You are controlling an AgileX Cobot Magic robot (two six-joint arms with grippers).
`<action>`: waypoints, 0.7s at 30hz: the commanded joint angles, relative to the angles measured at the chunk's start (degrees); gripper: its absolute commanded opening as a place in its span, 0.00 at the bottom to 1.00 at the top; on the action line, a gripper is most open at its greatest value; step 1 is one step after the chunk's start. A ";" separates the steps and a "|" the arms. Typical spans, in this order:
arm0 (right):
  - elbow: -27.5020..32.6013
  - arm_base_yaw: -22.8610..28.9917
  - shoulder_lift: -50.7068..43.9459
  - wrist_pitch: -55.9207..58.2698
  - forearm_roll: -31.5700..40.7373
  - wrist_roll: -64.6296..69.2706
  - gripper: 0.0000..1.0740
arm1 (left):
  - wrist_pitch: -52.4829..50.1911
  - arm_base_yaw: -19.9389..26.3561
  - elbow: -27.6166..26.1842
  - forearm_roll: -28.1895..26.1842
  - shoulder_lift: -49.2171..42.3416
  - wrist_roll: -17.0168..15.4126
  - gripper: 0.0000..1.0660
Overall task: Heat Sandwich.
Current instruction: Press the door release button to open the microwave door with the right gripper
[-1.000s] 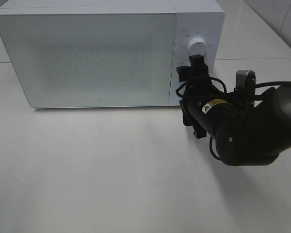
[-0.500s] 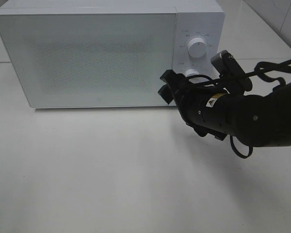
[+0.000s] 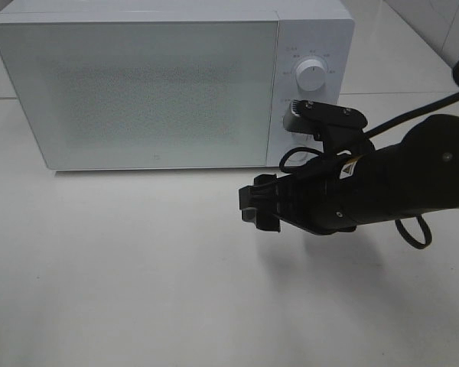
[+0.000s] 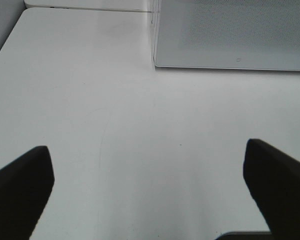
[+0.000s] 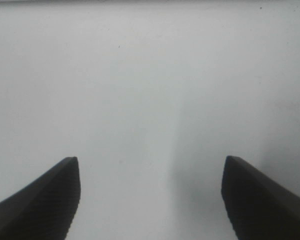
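Observation:
The sandwich is out of view in every frame. The white microwave (image 3: 138, 92) stands at the back of the table with its frosted door shut; its corner also shows in the left wrist view (image 4: 230, 35). My right gripper (image 3: 258, 208) hovers low over the table in front of the microwave's right end, pointing left, below the upper dial (image 3: 311, 76). In the right wrist view the right gripper (image 5: 150, 195) is open with only bare table between its fingers. My left gripper (image 4: 150, 185) is open and empty above the table; the exterior high view does not show it.
The white table (image 3: 99, 267) stretches out in front of the microwave. The right arm's black body (image 3: 398, 180) and cables cover the lower part of the control panel. A seam in the tabletop (image 4: 90, 8) runs behind the microwave's left side.
My right gripper has pulled away from the microwave's dials and swung down and left, to sit low over the table. The microwave door stays shut.

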 commanded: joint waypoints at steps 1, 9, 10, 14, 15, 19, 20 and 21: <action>0.06 -0.06 -3.50 5.50 -0.52 -5.33 0.71 | -0.69 -0.06 0.11 -0.11 -1.32 -0.29 0.92; 0.06 -0.06 -11.00 16.27 -4.41 -7.85 0.71 | -0.69 -0.06 0.11 -0.11 -1.32 -0.29 0.92; 0.06 -0.06 -13.64 20.45 -6.99 -7.05 0.71 | -0.69 -0.06 0.11 -0.11 -1.32 -0.29 0.92; 0.06 -0.06 -18.39 28.19 -12.49 -4.30 0.71 | -0.69 -0.06 0.11 -0.11 -1.32 -0.29 0.92; 0.06 -0.06 -19.77 30.31 -13.52 -3.61 0.71 | -0.69 -0.06 0.11 -0.11 -1.32 -0.29 0.92; 0.06 -0.06 -25.21 38.04 -15.36 -3.21 0.71 | -0.69 -0.06 0.11 -0.11 -1.32 -0.29 0.92; 0.06 -0.06 -26.70 39.94 -15.41 -3.21 0.71 | -0.69 -0.06 0.11 -0.11 -1.32 -0.29 0.92; 0.06 -0.06 -28.25 41.71 -15.41 -3.27 0.71 | -0.69 -0.06 0.11 -0.11 -1.32 -0.29 0.92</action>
